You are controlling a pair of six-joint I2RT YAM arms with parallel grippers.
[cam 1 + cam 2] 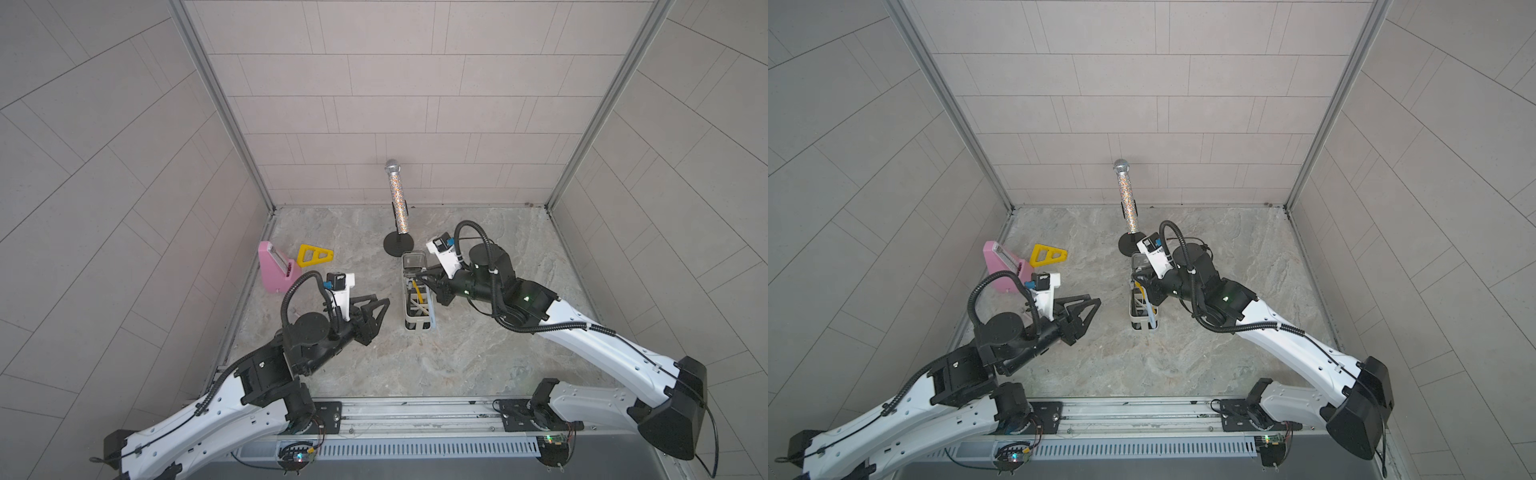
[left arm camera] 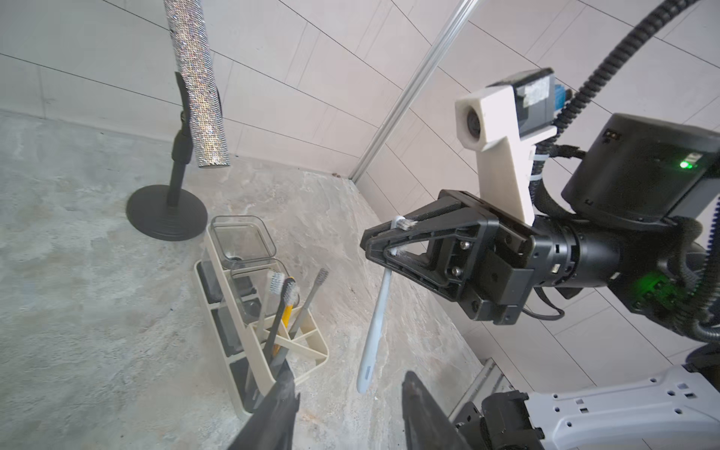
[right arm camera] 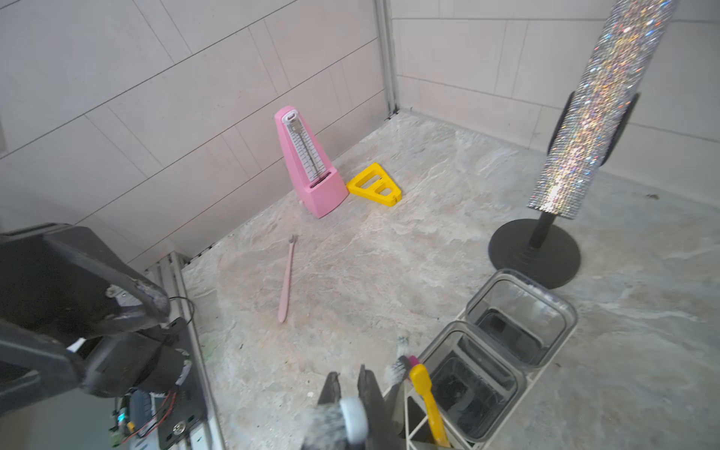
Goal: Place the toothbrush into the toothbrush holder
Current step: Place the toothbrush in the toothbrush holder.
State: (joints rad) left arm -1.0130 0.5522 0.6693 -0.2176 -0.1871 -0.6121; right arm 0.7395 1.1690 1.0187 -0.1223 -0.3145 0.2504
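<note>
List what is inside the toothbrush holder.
Four toothbrushes stand in the toothbrush holder, at its divided end; both clear boxes look empty. The handles' lower ends and compartment floors are hidden by its walls.

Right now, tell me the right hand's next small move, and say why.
Probably shift the right hand sideways toward the toothbrush holder until the handle tip hangs over an open compartment. The hand is shut on the toothbrush near its bristles, handle pointing down, but it hangs beside the holder, outside the rim, so lowering now would likely miss.
</note>
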